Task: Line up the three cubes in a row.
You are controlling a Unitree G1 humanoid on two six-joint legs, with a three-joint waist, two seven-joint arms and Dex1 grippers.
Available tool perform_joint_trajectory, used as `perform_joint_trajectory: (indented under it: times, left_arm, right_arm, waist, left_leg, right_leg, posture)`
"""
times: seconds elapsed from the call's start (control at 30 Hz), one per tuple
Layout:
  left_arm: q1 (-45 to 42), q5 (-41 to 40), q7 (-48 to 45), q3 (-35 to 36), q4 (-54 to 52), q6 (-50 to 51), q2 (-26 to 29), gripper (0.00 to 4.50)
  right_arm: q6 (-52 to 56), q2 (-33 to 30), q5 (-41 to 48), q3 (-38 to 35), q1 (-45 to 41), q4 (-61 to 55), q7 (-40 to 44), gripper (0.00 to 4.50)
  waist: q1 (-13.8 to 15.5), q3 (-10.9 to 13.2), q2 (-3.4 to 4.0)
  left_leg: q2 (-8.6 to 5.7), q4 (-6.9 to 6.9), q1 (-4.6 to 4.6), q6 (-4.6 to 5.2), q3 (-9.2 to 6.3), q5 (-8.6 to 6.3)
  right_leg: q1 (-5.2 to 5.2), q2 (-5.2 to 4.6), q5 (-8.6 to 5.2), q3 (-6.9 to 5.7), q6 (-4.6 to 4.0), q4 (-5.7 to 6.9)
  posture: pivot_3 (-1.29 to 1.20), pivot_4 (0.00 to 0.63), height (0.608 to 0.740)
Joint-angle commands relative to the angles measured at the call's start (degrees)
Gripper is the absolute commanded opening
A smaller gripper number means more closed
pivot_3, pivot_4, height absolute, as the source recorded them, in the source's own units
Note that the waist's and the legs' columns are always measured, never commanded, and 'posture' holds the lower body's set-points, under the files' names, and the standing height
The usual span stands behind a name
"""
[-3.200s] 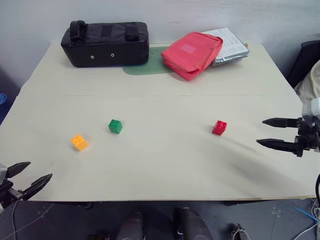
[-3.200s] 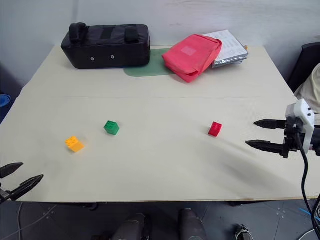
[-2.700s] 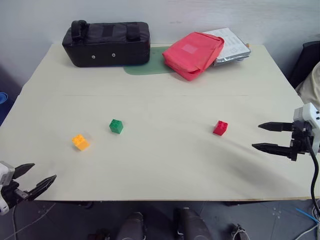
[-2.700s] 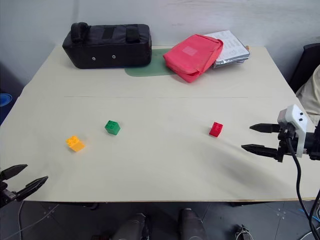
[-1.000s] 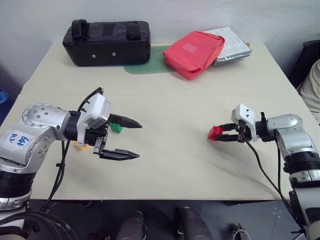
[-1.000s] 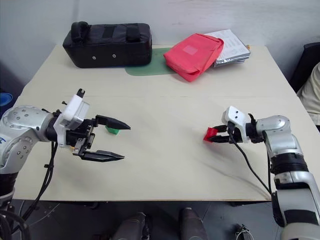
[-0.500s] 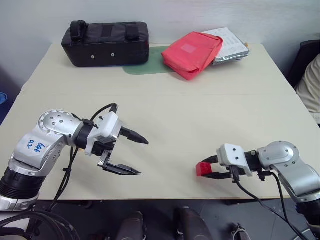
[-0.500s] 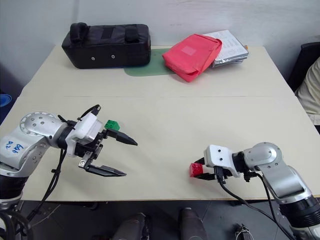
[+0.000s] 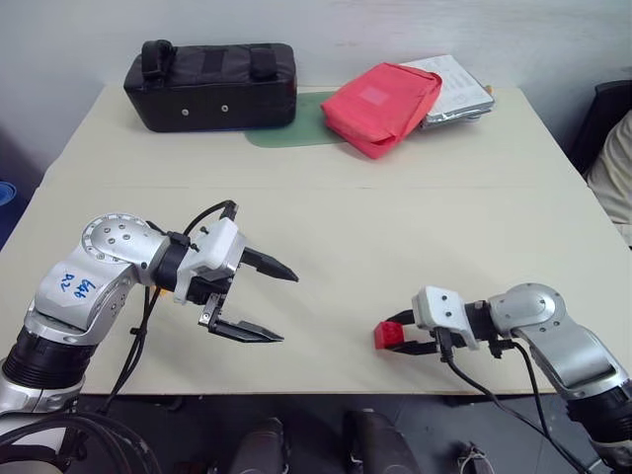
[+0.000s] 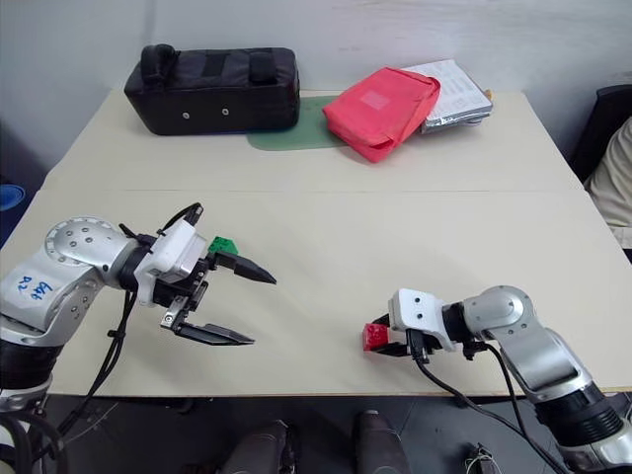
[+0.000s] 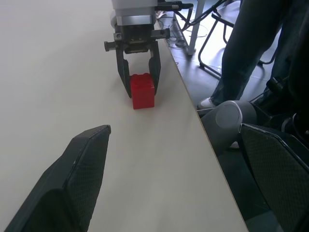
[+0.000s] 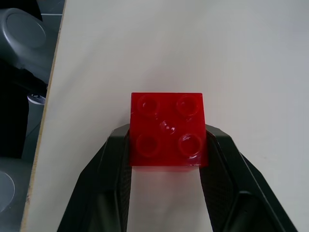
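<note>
Here the red cube (image 12: 167, 129) sits clamped between right fingers (image 12: 218, 159).

On the table (image 9: 395, 197) my right gripper (image 9: 397, 336) sits near the front edge, right of centre, with one cube (image 12: 167, 129) between its fingers. My left gripper (image 10: 237, 301) hangs over the left half, and a second cube (image 10: 223, 245) lies just behind it. Along the far edge a bag (image 9: 209, 84) lies left, a pouch (image 9: 380, 106) right of it, resting partly on papers (image 9: 456, 87)
</note>
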Motion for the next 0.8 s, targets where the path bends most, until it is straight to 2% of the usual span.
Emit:
perform_joint_trajectory:
  times: [0.03, 0.23, 0.4, 0.53, 0.63, 0.8]
  left_arm:
    - [-1.01, 0.24, 0.12, 0.67, -0.71, -0.15, 0.12, 4.50]
    - [0.36, 0.20, 1.92, 1.85, -0.53, 0.38, -0.09, 4.50]
    - [5.16, -0.25, 5.64, 6.40, -0.84, 0.86, 0.88, 4.50]
    - [14.70, -1.09, 11.73, 15.97, -3.18, 2.55, 1.40, 4.50]
    - [26.23, -0.63, 17.28, 27.69, -5.84, 3.77, 0.11, 4.50]
    - [44.62, -1.44, 23.26, 44.73, -13.03, 6.37, -5.20, 4.50]
  right_arm:
    - [-0.64, 0.14, -0.31, 0.01, -1.13, 0.97, -0.30, 2.50]
    - [-0.49, -1.23, 0.82, -1.78, -0.94, 0.36, 0.51, 4.48]
    - [1.56, -3.96, 7.12, -7.54, -1.19, -1.47, 3.25, 4.48]
    - [7.32, -6.32, 15.71, -13.74, -3.94, -2.07, 5.92, 4.48]
    - [11.47, -7.46, 21.07, -16.76, -7.44, -1.78, 7.06, 4.48]
    - [13.66, -7.66, 23.13, -17.73, -11.70, 0.51, 7.00, 4.48]
  waist:
    - [0.01, 0.00, 0.00]
    - [0.04, 0.00, 0.00]
    - [-0.05, 0.00, 0.00]
    - [-0.38, 0.00, 0.01]
    - [-0.50, 0.01, 0.01]
    - [-0.15, 0.01, 0.01]
  left_leg:
    - [0.00, 0.00, 0.00, 0.00, 0.00, 0.00]
    - [0.00, -0.01, -0.01, 0.00, -0.01, 0.00]
    - [0.01, -0.01, 0.00, 0.02, -0.01, -0.01]
    - [0.08, -0.07, 0.05, 0.09, -0.02, -0.07]
    - [0.13, -0.10, 0.08, 0.10, -0.05, -0.10]
    - [0.15, -0.16, 0.11, 0.21, -0.21, -0.25]
  right_leg:
    - [0.00, 0.00, 0.00, 0.00, 0.00, 0.00]
    - [0.00, 0.00, 0.00, -0.01, 0.00, 0.00]
    - [0.00, -0.01, 0.00, 0.00, 0.00, 0.00]
    - [0.00, 0.00, 0.00, 0.02, -0.01, -0.01]
    - [0.02, 0.00, -0.02, 0.01, -0.03, -0.06]
    - [0.15, -0.06, -0.05, -0.12, -0.10, -0.25]
  posture:
    - [0.00, 0.150, 0.740]
    - [0.00, 0.150, 0.740]
    - [0.00, 0.150, 0.740]
    - [0.00, 0.150, 0.740]
    - [0.00, 0.150, 0.740]
    - [0.00, 0.150, 0.740]
